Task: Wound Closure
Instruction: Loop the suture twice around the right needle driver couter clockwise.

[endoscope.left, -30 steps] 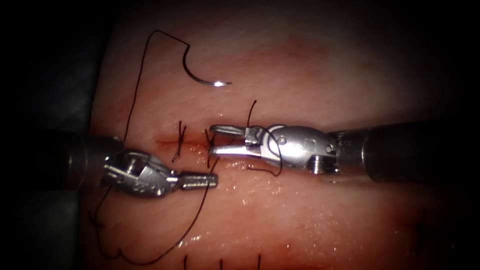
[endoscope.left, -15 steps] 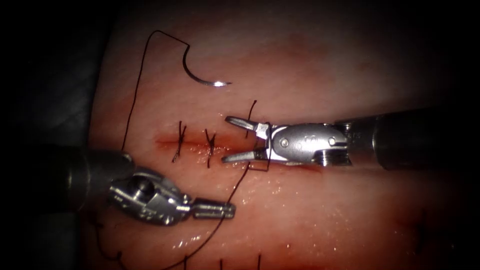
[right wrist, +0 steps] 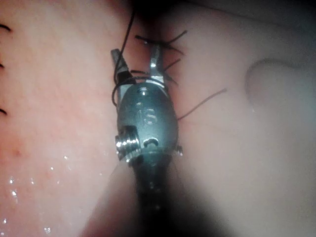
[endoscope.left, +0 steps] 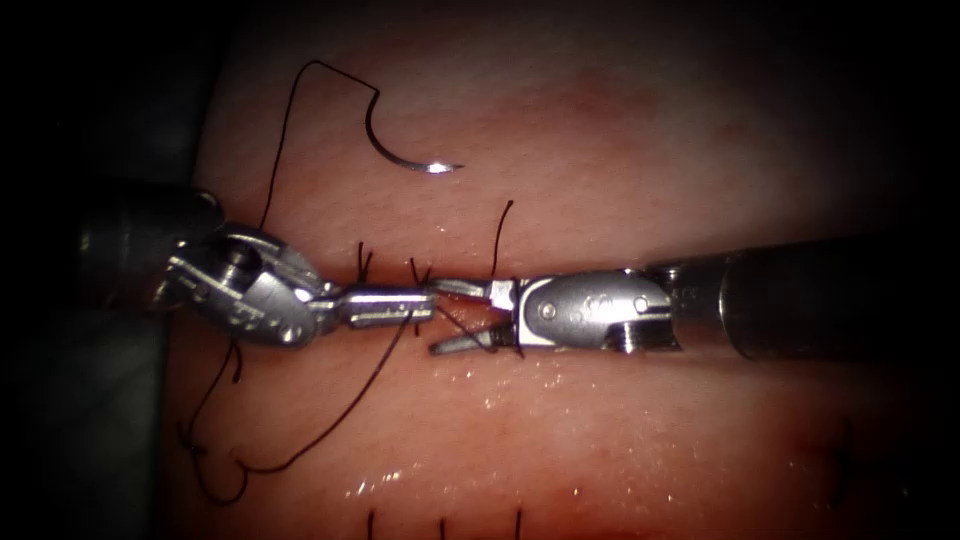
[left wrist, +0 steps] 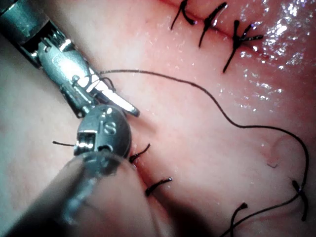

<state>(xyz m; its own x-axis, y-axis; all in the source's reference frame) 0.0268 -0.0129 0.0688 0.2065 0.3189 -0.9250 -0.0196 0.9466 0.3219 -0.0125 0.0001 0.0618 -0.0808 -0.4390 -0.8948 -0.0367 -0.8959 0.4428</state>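
The curved needle (endoscope.left: 408,160) lies free on the tissue (endoscope.left: 620,150) above the left end of the cut (endoscope.left: 335,290), not in the tissue. Its thread (endoscope.left: 272,190) runs down the left side to a slack loop. My left tool (endoscope.left: 385,305) lies along the cut, jaws shut on the thread (endoscope.left: 375,375), tip against the right tool (endoscope.left: 440,318). The right tool's jaws stand open, holding nothing, with thread wound around their base (right wrist: 118,79). The right wrist view has the right tool (right wrist: 136,59) spread open. Two tied stitches (endoscope.left: 362,265) cross the cut.
A short thread tail (endoscope.left: 503,235) stands up above the right tool. Several cut stitch ends (endoscope.left: 441,522) line the lower edge of the tissue. In the left wrist view another row of stitches (left wrist: 212,22) and slack thread (left wrist: 222,108) lie on the wet tissue.
My left tool swung down and right with the thread, then rose to the cut and met the right tool's jaws. The right tool shifted slightly and stayed open. The needle has not moved.
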